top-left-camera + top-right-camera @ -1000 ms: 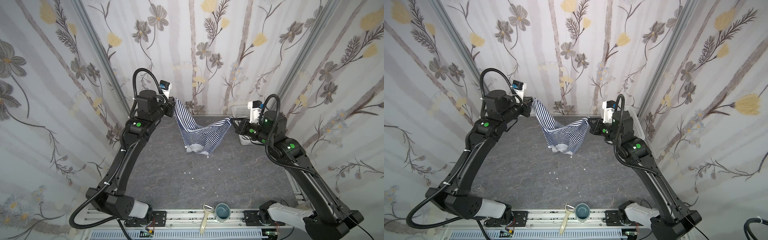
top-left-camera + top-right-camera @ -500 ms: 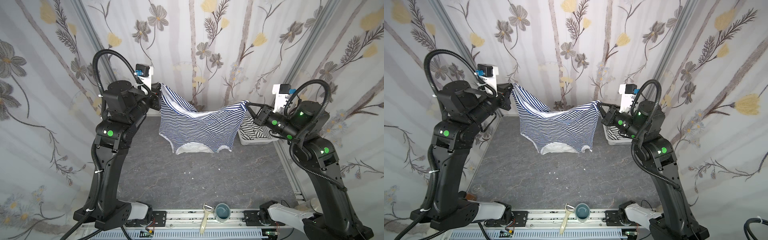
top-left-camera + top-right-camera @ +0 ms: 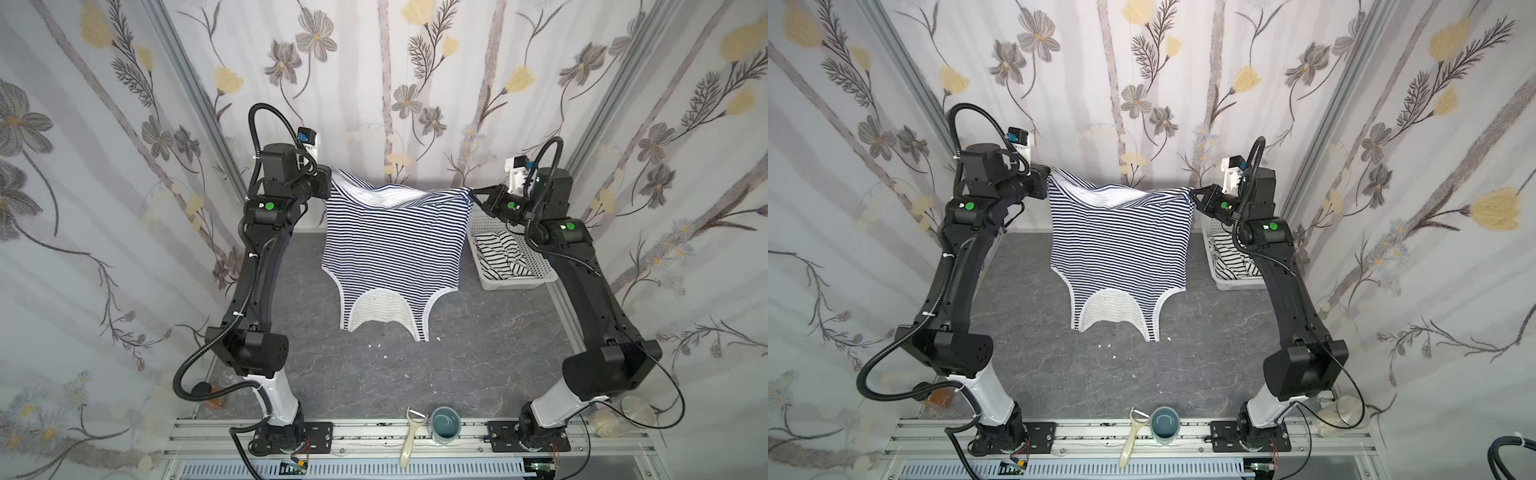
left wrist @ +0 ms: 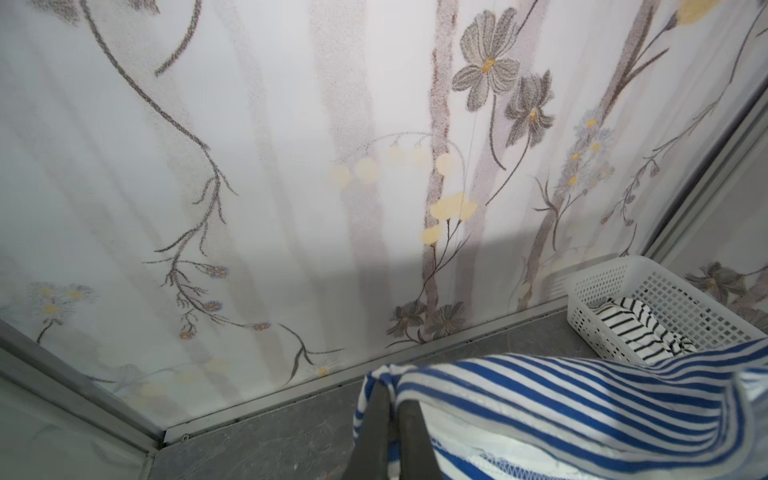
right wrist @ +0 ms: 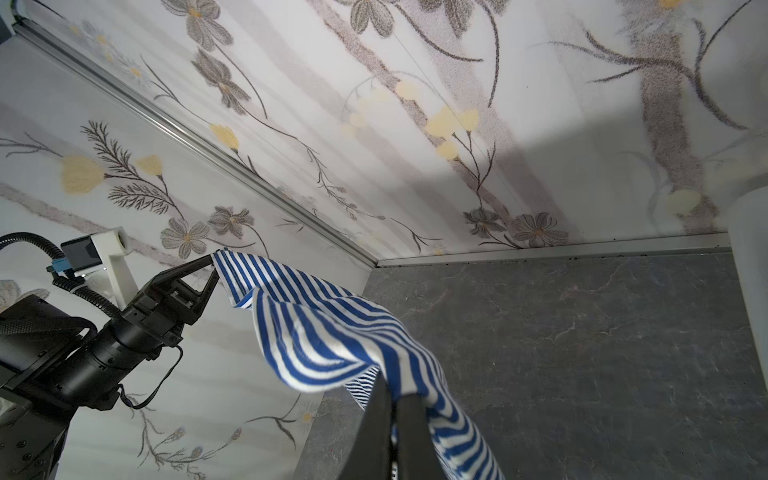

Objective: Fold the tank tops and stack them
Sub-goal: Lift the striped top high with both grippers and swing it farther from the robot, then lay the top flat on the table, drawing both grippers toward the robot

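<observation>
Backdrop: floral curtain (image 3: pixel 374 62) on three sides, grey marbled tabletop (image 3: pixel 374 382) below.
Navy-striped tank top (image 3: pixel 395 241): hangs spread in the air between the two arms, hem up and straps down, over the table's far half. The lowest strap possibly brushes the surface.
Left gripper (image 3: pixel 331 182): pinched closed on one hem corner, its tips buried in cloth.
Right gripper (image 3: pixel 473 192): clamped on the opposite corner.
Black-striped tank top (image 3: pixel 498 253): crumpled inside the white basket (image 3: pixel 515 284) at far right, partly hidden by the right arm.
Wrist views: each gripper is cut off at the frame edge.
</observation>
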`<state>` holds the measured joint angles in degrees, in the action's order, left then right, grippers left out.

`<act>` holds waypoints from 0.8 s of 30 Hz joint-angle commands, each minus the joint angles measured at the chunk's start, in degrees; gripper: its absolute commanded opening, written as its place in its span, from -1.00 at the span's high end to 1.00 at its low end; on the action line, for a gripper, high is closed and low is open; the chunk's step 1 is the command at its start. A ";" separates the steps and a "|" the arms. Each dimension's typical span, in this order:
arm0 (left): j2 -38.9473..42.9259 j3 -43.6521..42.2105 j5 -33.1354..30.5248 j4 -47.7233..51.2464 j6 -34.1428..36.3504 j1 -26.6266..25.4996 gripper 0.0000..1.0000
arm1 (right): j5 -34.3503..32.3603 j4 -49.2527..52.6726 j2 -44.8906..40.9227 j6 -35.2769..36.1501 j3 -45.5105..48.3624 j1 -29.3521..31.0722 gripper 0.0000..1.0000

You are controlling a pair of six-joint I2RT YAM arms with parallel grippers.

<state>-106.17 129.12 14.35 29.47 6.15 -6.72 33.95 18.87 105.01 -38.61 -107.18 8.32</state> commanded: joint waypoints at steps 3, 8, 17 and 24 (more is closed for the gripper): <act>-7.91 12.53 2.81 -3.38 -3.88 2.21 1.00 | 6.39 -7.37 8.64 -3.67 -12.41 0.02 1.00; -6.07 14.28 3.87 -3.43 -4.18 2.72 1.00 | 7.71 -8.23 9.57 -5.26 -17.67 0.11 1.00; 9.20 -18.49 9.03 -4.51 1.21 3.29 1.00 | 6.91 -22.05 -6.70 -3.32 20.96 0.06 1.00; 24.98 -57.08 11.39 -7.95 7.16 5.56 1.00 | 7.76 -37.18 -18.51 -5.76 57.93 1.78 1.00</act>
<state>-85.65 78.94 23.33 24.58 9.65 -1.80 40.64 -8.45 88.77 -44.21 -55.18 9.13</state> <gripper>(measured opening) 0.051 0.048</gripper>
